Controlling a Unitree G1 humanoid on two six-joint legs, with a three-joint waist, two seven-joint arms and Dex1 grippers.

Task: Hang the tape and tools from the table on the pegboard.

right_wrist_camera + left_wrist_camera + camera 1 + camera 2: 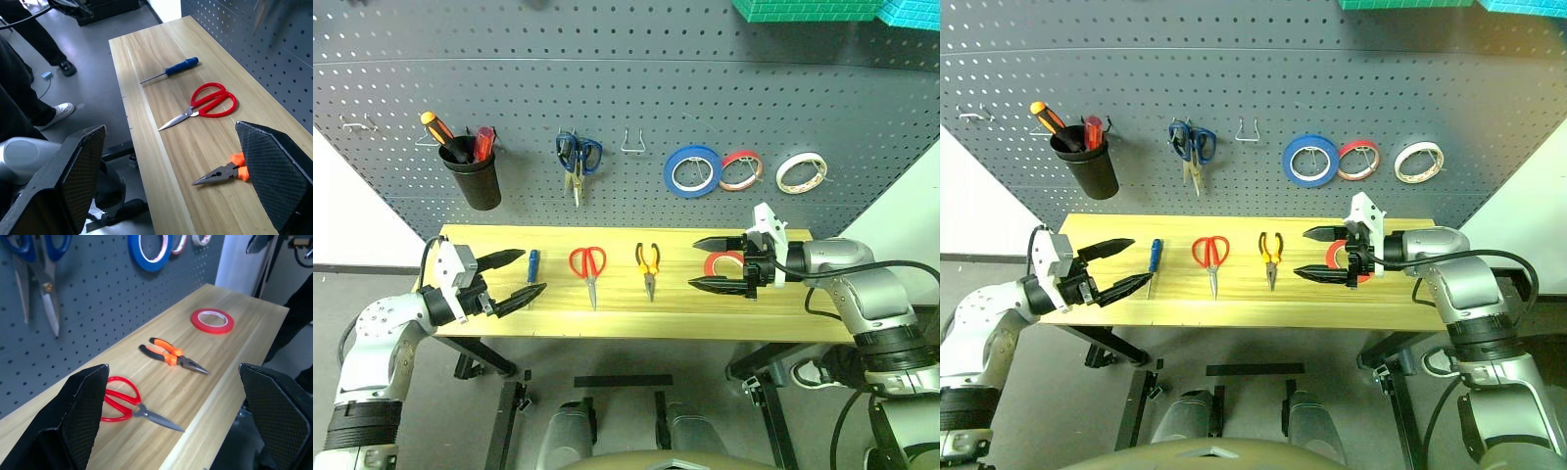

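Right now nothing's picked up: both sets of jaws spread wide, empty. Red tape [724, 262] lies flat on the table [607, 321] near its right end, just behind the right gripper [707, 262], so right arm's nearer. Blue screwdriver [532, 266] lies just beside the left gripper [520, 275], long axis front-to-back, handle twd the pegboard [626, 98], tip twd the robot. Red scissors [588, 268] & pliers [648, 264] lie mid-table, likewise, handles twd the board.

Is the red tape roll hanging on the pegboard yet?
No, the red tape roll lies flat on the table, beyond the pliers, not on the pegboard.
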